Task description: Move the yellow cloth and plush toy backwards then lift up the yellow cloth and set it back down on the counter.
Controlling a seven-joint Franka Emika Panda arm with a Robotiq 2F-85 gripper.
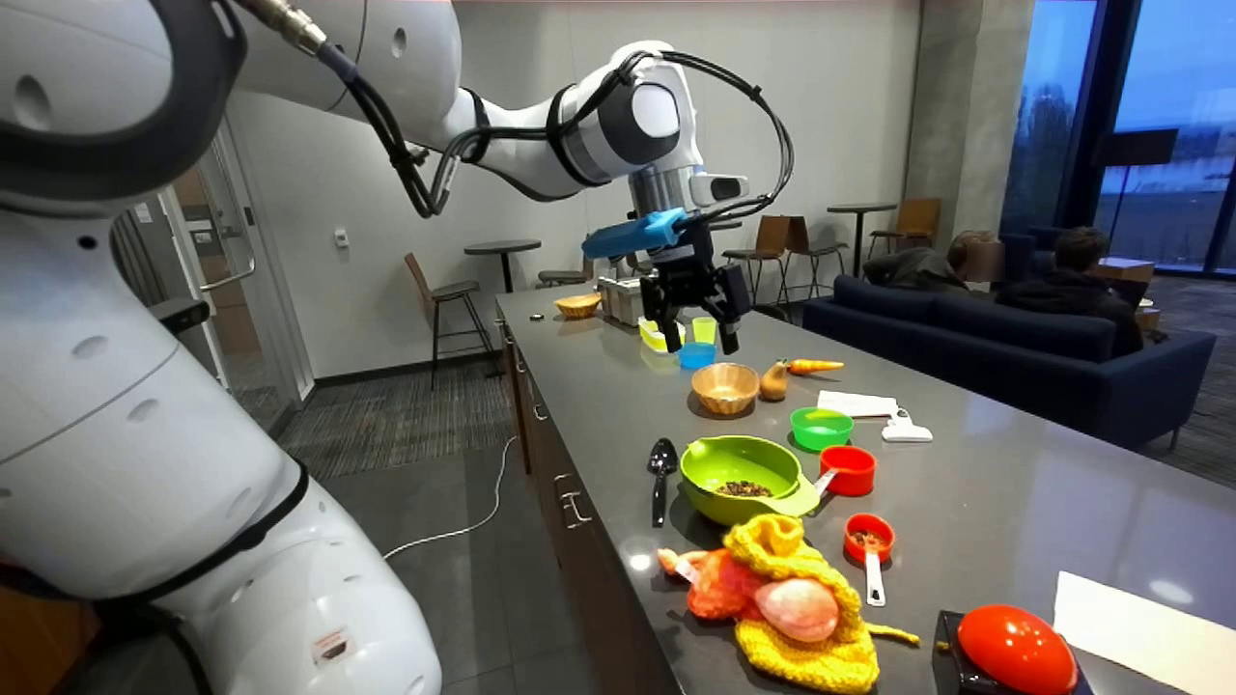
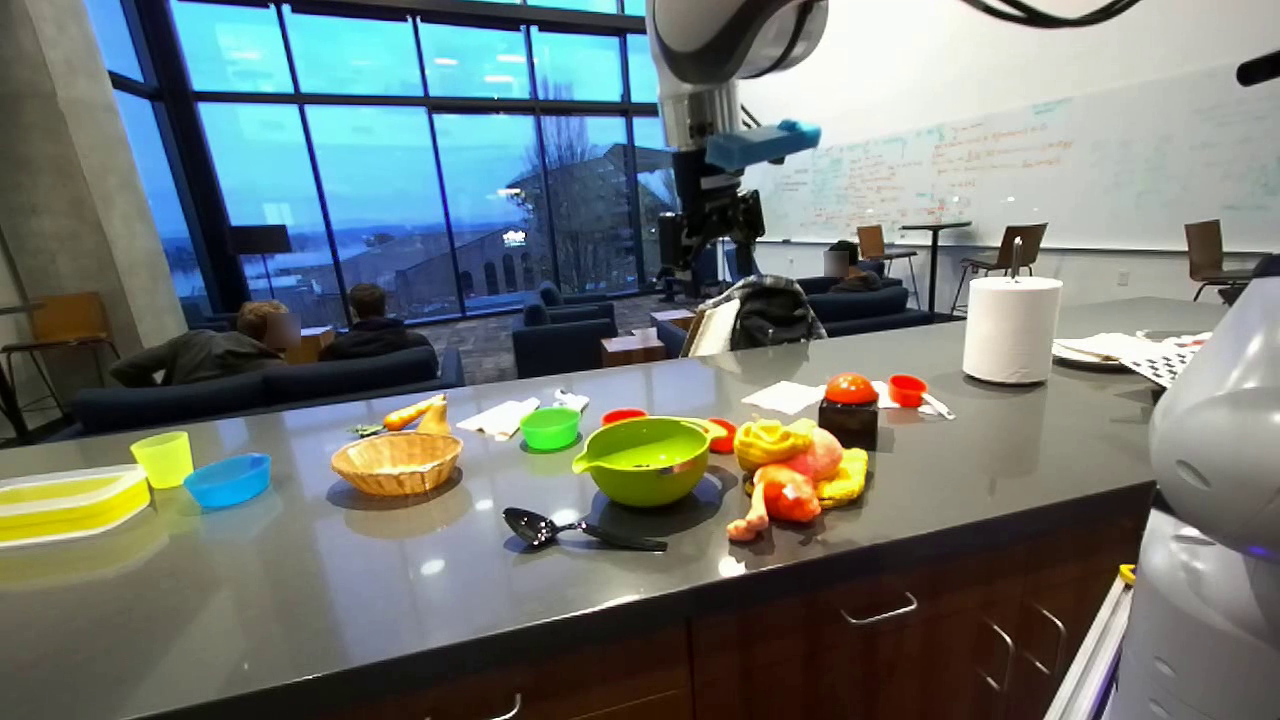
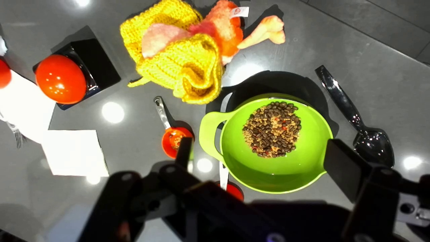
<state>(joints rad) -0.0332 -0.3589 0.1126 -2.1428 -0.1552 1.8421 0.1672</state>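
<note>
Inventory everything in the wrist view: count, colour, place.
Plush toy: one, orange and pink, top centre
Yellow cloth: one, yellow, partly around plush toy
Bowl: one, green, right of centre
Dry bits: one heap, brown and tan, in bowl
Spoon: one, black, right of bowl
Measuring cups: two, red, left of and below bowl
Button: one, red on black box, upper left
Sheets: two, white, left
Fork: one, grey, left edge
Cup: one, red, left edge
Unclear object: one, white, left edge
Counter: one, grey, underneath
Floor: one, grey, top right
Jaws: two, black, open, bottom
</note>
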